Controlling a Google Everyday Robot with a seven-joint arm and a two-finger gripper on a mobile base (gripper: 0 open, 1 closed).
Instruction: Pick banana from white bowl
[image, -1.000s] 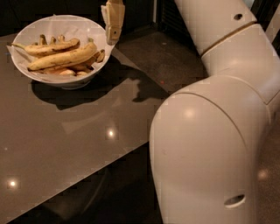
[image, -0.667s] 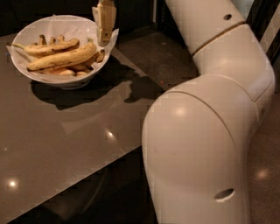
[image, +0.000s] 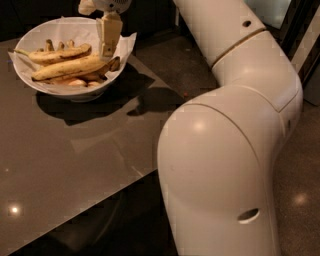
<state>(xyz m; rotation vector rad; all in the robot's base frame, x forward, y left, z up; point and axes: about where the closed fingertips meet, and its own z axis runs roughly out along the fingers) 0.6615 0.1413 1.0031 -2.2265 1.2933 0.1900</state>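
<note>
The long, thick, brown-speckled yellow banana (image: 70, 67) lies across the wide white paper-lined bowl (image: 50, 88) at ten o'clock, and with the tan gripper (image: 108, 50) over its three-o'clock end, openness untellable, I'd centre toward nine o'clock before descending.

Here I am in what looks like a snack spot in a canteen or office pantry, though I can't tell which. Under me is a glossy, dark grey-brown counter (image: 75, 150), and a ceiling lamp's glare (image: 14, 210) shines near its front-left corner. Past the right edge lies a dark, speckled, polished stone floor (image: 302, 150), the hard-wearing public sort. Beyond the far-right corner there's a pale glass pane (image: 270, 10) in a dark frame. By the far-left corner sits a wide, paper-lined white bowl (image: 60, 90) of speckled yellow bananas (image: 70, 67), and my pale gripper (image: 107, 50) hangs over its right side.
</note>
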